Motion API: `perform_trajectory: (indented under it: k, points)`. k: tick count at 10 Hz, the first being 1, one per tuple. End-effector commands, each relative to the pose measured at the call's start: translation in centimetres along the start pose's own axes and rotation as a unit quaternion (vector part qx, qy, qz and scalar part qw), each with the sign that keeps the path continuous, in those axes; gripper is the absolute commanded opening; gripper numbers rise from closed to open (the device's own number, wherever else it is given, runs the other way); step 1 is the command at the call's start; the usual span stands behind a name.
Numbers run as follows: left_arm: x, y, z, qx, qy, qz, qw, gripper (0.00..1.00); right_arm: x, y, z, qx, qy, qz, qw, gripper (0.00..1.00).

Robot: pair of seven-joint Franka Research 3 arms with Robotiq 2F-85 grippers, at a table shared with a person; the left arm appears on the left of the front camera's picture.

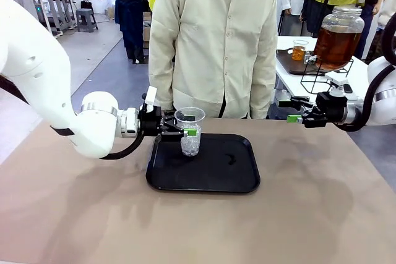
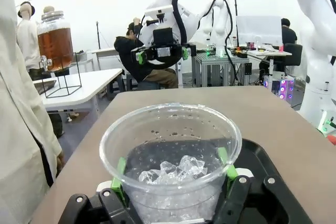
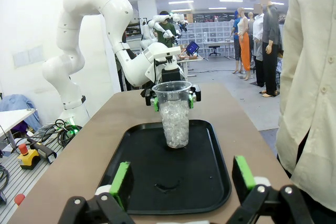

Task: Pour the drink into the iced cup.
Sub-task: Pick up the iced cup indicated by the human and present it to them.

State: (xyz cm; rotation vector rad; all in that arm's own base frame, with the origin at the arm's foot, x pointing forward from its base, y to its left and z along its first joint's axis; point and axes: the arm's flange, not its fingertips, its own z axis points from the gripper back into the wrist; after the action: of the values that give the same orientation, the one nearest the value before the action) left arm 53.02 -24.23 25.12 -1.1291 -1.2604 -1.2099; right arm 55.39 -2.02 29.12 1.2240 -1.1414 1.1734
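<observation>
Ice [image 3: 175, 129] in clear plastic cup [image 3: 173, 113]

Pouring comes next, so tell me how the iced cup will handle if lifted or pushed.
The cup looks thin, clear plastic, so it likely flexes if the left tool squeezes hard. Ice fills only its lower part: probably light, bottom-weighted, fairly steady upright. Pushed low, it may slide on the smooth tray rather than tip.
</observation>
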Motion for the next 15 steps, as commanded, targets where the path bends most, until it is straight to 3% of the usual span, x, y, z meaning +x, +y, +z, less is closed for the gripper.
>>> perform_trajectory:
  k: [1,4,8,11,15]
  points:
    - [1.9,-0.6,-0.6,0.011,-0.021,-0.022,0.999,0.81,0.4,0.1,-0.2,0.000,0.001,0.003,1.000,1.00]
    - [5.5,1.4,-2.0,0.018,-0.007,-0.029,0.999,0.81,0.4,0.1,-0.2,0.000,0.001,0.003,1.000,1.00]
    - [11.6,6.8,-3.6,0.040,-0.005,-0.027,0.999,0.81,0.4,0.1,-0.2,0.000,0.001,0.003,1.000,1.00]
    - [12.7,9.2,-3.8,0.036,-0.005,-0.002,0.999,0.81,0.4,0.1,-0.2,0.000,0.001,0.003,1.000,1.00]
    - [12.7,7.8,-3.0,0.046,-0.005,-0.024,0.999,0.81,0.4,0.1,-0.2,0.000,0.001,0.003,1.000,1.00]
